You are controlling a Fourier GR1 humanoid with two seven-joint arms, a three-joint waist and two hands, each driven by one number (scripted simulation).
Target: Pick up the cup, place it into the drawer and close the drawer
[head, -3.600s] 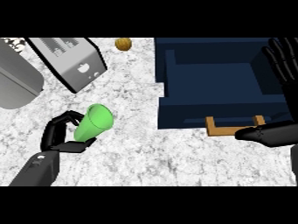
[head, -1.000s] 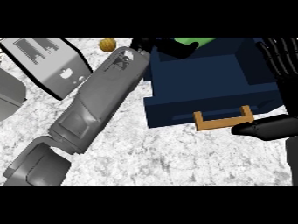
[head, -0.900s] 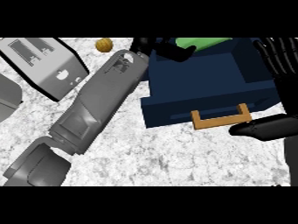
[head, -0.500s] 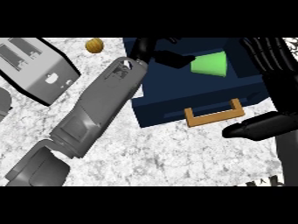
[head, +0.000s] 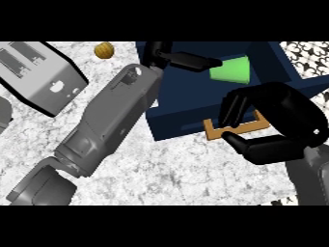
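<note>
green cup (head: 232,70) lying on its side inside the open blue drawer (head: 195,103), at about 1 o'clock in the view, wide end toward 3 o'clock. left hand (head: 183,60) just beside it at the drawer's 11 o'clock corner, fingers stretched out toward the cup's narrow end, apart and clamped on nothing; whether the fingertips touch the cup cannot be told. long grey left forearm (head: 113,120) running from 7 o'clock up to 12 across the marbled worktop (head: 174,176). right hand (head: 270,120) at 4 o'clock of the drawer, over its front edge, fingers curled down over the tan handle (head: 217,131), thumb jutting toward 9 o'clock below it; whether the fingers truly grip the handle cannot be told, since they hide part of it. drawer pulled out, front tilted toward 5 o'clock. grey toaster (head: 32,75) at 10 o'clock, two slots up. small brown round thing (head: 104,50) at 11 o'clock near the top edge, well apart from the drawer's contents. patterned floor (head: 316,62) at 2 o'clock.
</note>
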